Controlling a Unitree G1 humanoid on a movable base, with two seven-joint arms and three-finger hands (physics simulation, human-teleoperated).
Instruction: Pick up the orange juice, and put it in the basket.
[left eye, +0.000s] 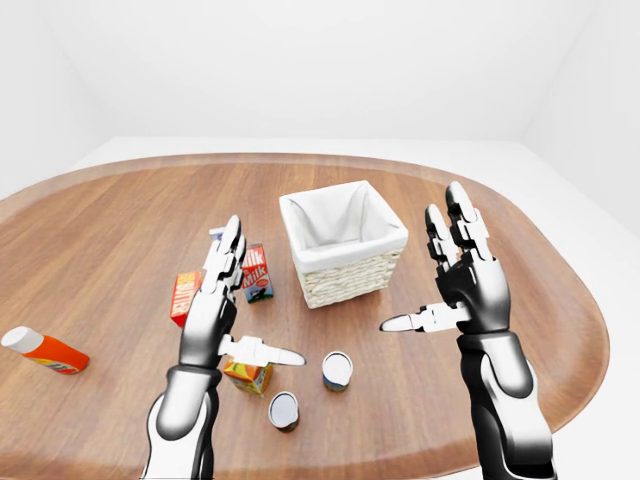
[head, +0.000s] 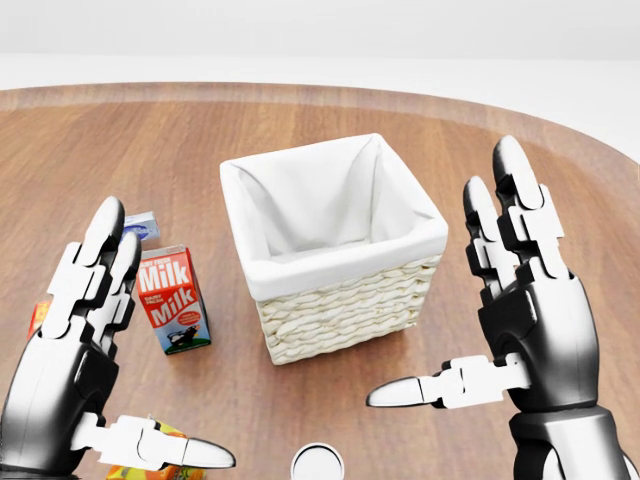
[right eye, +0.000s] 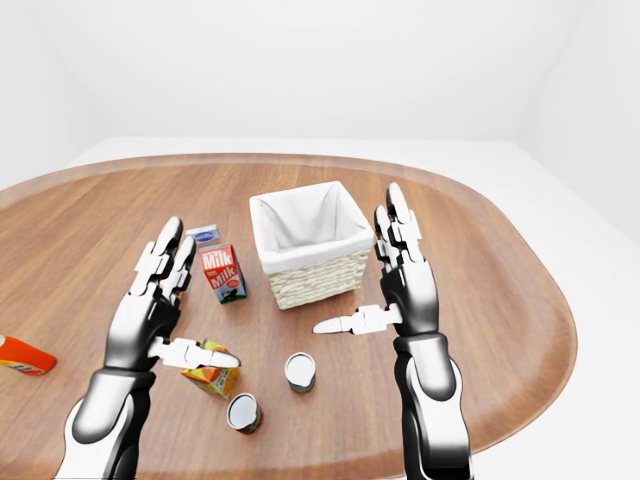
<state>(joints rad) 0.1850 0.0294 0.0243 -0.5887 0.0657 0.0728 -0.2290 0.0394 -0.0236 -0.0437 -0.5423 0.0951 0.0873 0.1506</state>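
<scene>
My left hand (right eye: 150, 310) hovers with fingers spread just above the orange juice (right eye: 209, 371) — an upright carton on the table (right eye: 480, 300), left of the basket (right eye: 305, 245) — so it is nearer than my right hand (right eye: 400, 290), equally splayed and empty.

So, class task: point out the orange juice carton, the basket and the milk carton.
orange juice carton (right eye: 212, 378): right-eye view, orange side face.
basket (head: 345, 305): head view, woven wall.
milk carton (head: 174, 295): head view, red printed face.
</scene>
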